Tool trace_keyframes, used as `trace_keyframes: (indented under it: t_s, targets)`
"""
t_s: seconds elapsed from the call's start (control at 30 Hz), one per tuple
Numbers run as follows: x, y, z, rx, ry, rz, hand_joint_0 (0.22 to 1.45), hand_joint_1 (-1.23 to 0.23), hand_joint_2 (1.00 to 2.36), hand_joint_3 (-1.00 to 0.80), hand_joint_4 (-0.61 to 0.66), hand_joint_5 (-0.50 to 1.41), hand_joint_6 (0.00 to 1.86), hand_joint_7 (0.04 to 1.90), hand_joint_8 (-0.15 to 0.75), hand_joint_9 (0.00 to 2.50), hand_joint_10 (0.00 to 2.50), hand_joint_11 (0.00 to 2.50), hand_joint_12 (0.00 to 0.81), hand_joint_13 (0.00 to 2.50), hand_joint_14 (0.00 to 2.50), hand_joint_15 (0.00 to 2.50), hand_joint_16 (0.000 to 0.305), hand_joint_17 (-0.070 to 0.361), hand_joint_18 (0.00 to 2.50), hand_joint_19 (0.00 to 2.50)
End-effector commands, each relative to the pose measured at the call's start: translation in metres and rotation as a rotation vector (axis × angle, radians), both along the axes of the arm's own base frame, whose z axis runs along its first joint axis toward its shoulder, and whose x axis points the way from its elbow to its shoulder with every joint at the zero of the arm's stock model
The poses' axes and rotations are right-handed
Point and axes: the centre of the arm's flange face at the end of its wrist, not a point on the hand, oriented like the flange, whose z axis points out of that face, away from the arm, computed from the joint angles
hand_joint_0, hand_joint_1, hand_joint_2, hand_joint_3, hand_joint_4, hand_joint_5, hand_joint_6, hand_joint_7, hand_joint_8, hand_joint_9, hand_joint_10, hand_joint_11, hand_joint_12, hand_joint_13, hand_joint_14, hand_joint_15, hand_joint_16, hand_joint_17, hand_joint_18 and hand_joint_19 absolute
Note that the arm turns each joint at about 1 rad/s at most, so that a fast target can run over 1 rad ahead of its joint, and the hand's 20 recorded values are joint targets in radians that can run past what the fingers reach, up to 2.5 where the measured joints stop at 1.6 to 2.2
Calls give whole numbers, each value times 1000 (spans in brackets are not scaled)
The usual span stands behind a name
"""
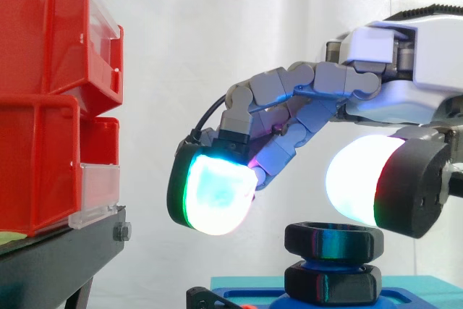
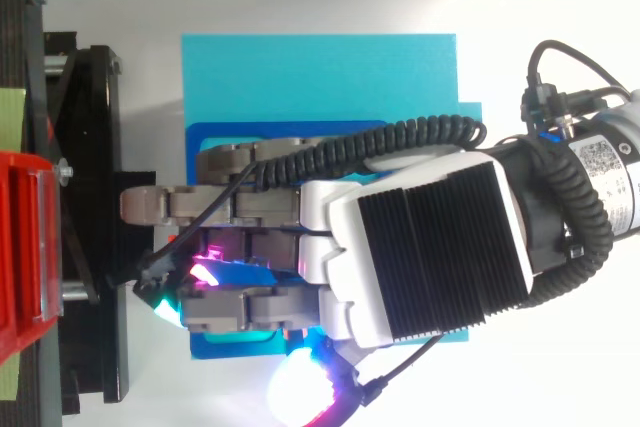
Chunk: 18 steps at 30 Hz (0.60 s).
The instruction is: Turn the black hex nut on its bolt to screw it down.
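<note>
In the side view a black hex nut [image 1: 333, 241] sits at the top of a blue bolt, above a second black nut [image 1: 332, 284] lower on the same bolt. The bolt stands on a blue base [image 1: 249, 296] resting on a cyan plate [image 2: 320, 72]. My hand [image 1: 318, 99] hovers just above the upper nut, with its fingers bent downward on the left and its thumb on the right. A glowing white-cyan fingertip [image 1: 215, 189] hangs to the left of the nut and the thumb's white pad [image 1: 358, 179] hangs just above its right side. Nothing is held. From above, the hand [image 2: 400, 247] covers the bolt.
Two stacked red bins [image 1: 51, 99] stand on a black stand [image 1: 58, 258] at the left, with clear fronts facing the hand. In the top view the stand [image 2: 90, 217] runs along the left edge, close to the fingertips. A white curtain hangs behind.
</note>
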Motion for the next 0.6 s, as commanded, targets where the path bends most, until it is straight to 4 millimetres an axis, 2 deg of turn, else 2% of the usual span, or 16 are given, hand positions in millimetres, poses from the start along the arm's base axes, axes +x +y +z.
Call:
trace_keyframes:
  t_s: [0.0, 0.4, 0.57]
  targets:
    - [-2, 0, -4, -1, 8, 1, 498, -278, 1000, -500, 266, -34, 506, 1142, 229, 845, 0, 0, 319, 445, 0, 0, 48, 108, 507, 551]
    - [-3, -7, -5, -4, 10, 6, 508, -264, 1000, -500, 170, -14, 505, 1379, 231, 889, 0, 0, 313, 471, 0, 0, 47, 105, 524, 559]
    - [-4, -13, -4, -12, 7, -1, 511, -259, 1000, -500, 154, -10, 505, 1416, 229, 901, 0, 0, 313, 479, 0, 0, 46, 104, 532, 562]
